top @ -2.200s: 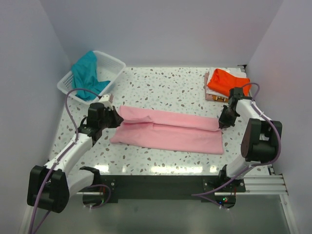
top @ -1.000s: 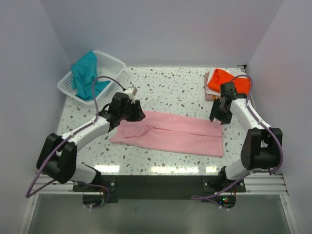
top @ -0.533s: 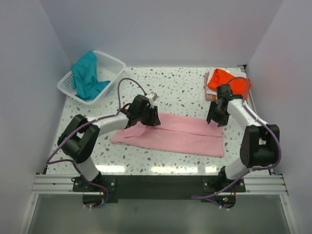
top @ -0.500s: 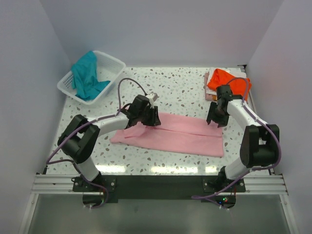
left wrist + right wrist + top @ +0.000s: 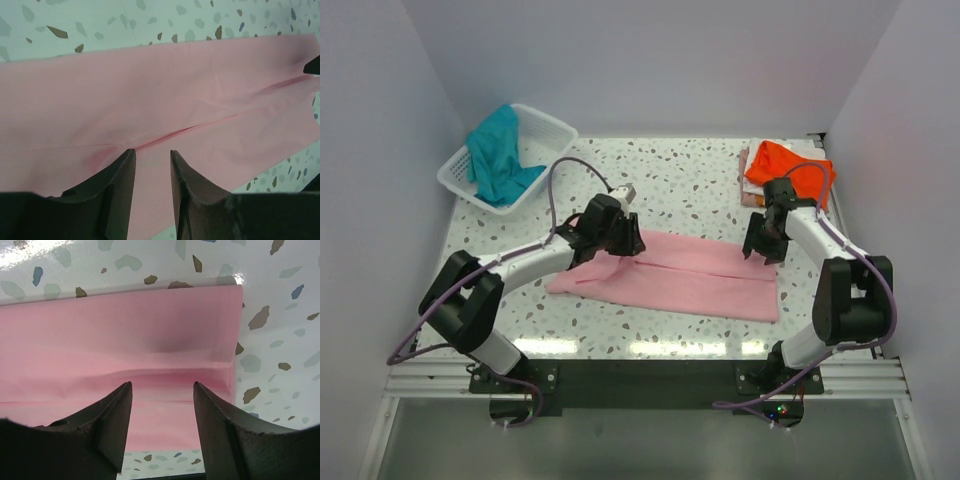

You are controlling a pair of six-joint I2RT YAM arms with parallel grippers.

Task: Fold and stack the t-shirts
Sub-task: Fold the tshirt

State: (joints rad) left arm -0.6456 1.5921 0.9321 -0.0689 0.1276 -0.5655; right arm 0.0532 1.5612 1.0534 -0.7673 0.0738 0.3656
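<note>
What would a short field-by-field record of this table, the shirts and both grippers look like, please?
pink t-shirt: folded into a long strip, flat across the table centre
orange t-shirt: compact pile, far right corner
teal t-shirt: draped in the white basket, far left
left gripper: open, narrow gap, over the strip's left part
right gripper: open, over the strip's right end

Pink shirt (image 5: 690, 282), long folded strip: left gripper (image 5: 630, 244) over its left part, right gripper (image 5: 759, 252) over its right end.
Orange shirt (image 5: 788, 165): just beyond right gripper.
Teal shirt (image 5: 498, 158), in basket (image 5: 553, 127): well left of left gripper.
</note>
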